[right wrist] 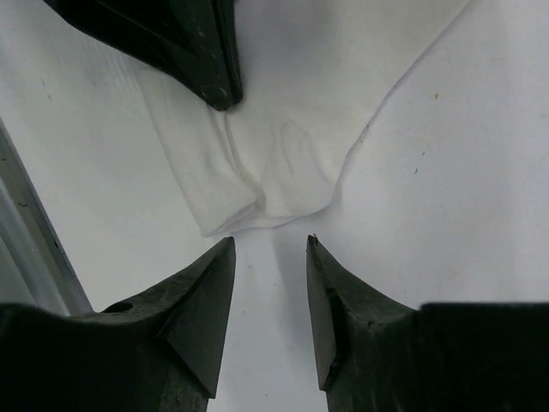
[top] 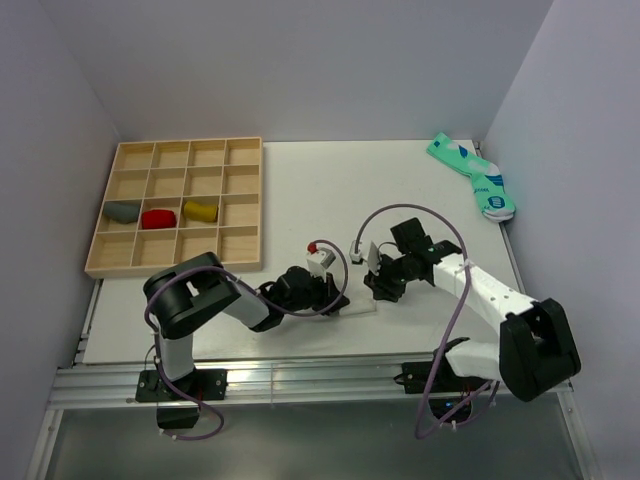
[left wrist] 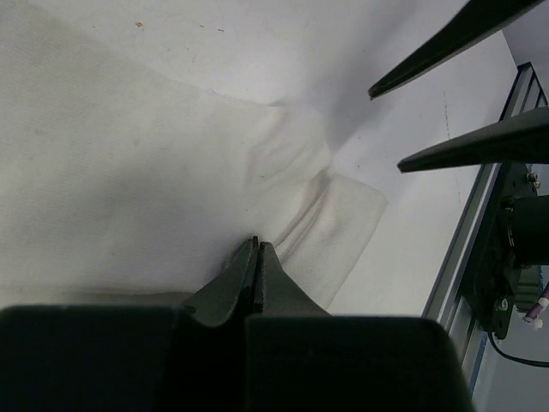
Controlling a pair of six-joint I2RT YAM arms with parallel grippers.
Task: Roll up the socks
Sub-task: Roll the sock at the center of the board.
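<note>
The white sock (left wrist: 129,154) lies flat on the table near its front edge, and its narrow end (right wrist: 283,146) is puckered into creases. My left gripper (left wrist: 257,243) is shut, pinching the fabric where the creases meet; its dark fingers (right wrist: 206,60) show at the top of the right wrist view. My right gripper (right wrist: 270,245) stands open just short of the sock's end and touches nothing; it appears again in the left wrist view (left wrist: 385,129). From above, both grippers meet over the white sock (top: 360,305). A mustard-yellow sock bundle (top: 200,211) sits in a tray compartment.
The wooden compartment tray (top: 170,268) at the back left also holds a grey bundle (top: 122,211) and a red one (top: 158,218). Teal patterned socks (top: 472,175) lie at the back right. The metal rail (left wrist: 467,249) of the table's front edge runs close beside the sock.
</note>
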